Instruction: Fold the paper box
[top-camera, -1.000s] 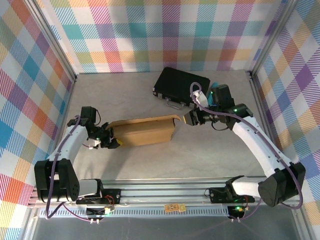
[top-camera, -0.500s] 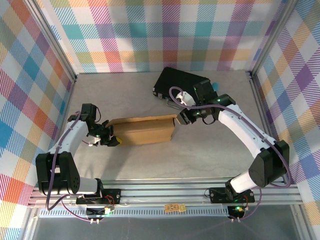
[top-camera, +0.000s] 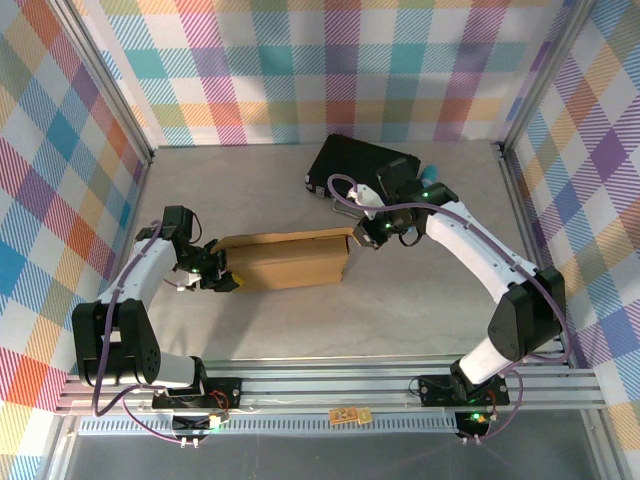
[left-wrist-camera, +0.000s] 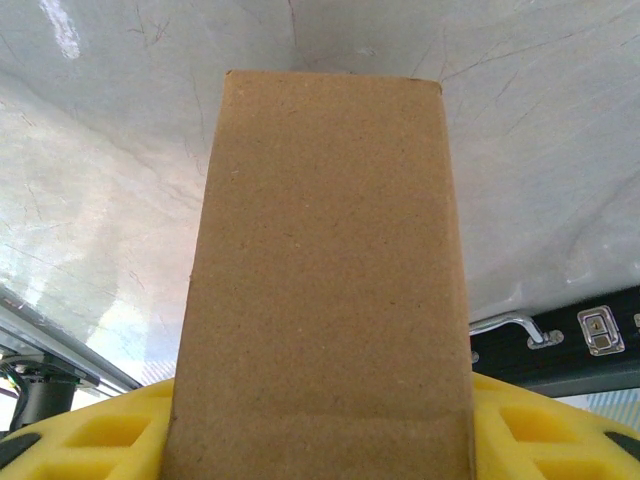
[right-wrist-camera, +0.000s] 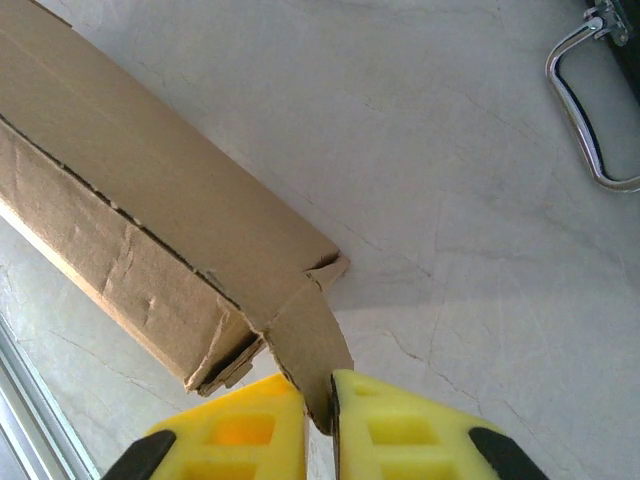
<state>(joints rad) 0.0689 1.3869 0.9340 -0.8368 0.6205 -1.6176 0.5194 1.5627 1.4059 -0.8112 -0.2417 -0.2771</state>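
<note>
The paper box (top-camera: 290, 258), plain brown cardboard, lies lengthwise in the middle of the table, folded into a long closed shape. My left gripper (top-camera: 220, 277) grips its left end. In the left wrist view the box (left-wrist-camera: 325, 270) runs away from the camera between the yellow fingers (left-wrist-camera: 85, 440). At the box's right end a small flap (right-wrist-camera: 312, 345) sticks out from the corner. My right gripper (right-wrist-camera: 322, 390) is closing on that flap, and the top view shows this gripper (top-camera: 364, 237) at the box's far right corner.
A black hard case (top-camera: 360, 170) with metal latches lies behind the box, close to my right arm; its wire handle (right-wrist-camera: 580, 110) is nearby. A small blue item (top-camera: 431, 169) sits beside the case. Plaid walls and metal posts (top-camera: 520, 110) enclose the table.
My right gripper moved down and slightly left at the box's right corner and is closing on the flap. The left gripper and the box have hardly moved.
</note>
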